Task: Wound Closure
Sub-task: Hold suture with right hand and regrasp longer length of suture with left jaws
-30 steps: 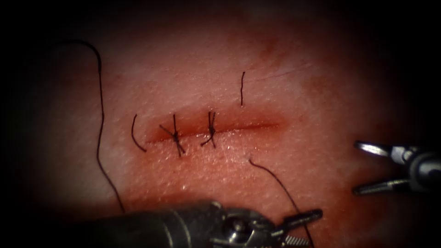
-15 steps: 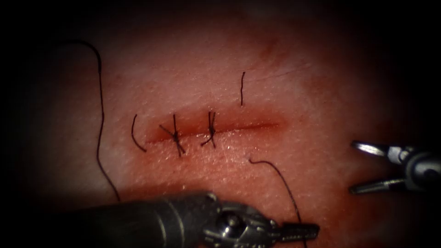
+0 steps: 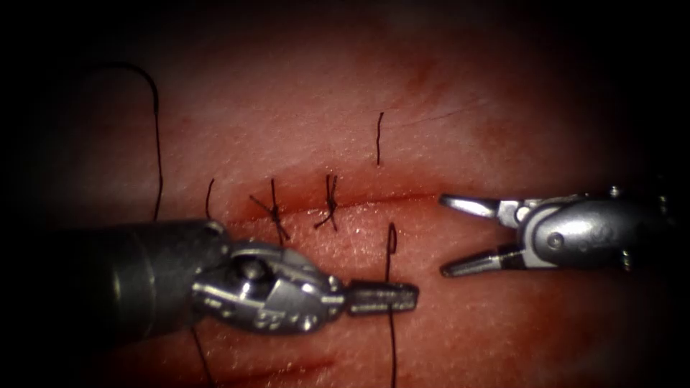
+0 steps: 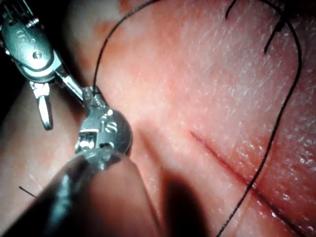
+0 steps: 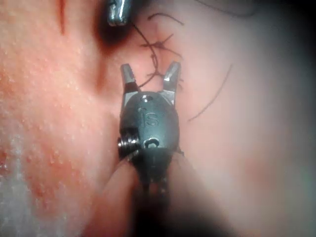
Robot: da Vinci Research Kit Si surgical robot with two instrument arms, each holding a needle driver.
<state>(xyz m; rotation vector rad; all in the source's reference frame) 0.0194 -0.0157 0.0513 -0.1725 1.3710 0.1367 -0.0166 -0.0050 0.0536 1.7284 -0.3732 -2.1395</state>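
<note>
Lying low below cut [image 3: 388, 197], left tool [image 3: 381, 297] clenched on thread [image 3: 392, 251]; right tool [image 3: 467, 237] fingers released.

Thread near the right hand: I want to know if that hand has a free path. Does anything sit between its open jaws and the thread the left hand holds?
Nothing visible does. The right hand, jaws open and empty, faces the thread across bare tissue, just below the cut. The left hand is shut on that thread lower down. The needle is seen at the upper left.

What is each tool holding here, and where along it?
The left tool is shut on the thread, gripping the strand below the cut. The right tool is open and holds nothing.
</note>
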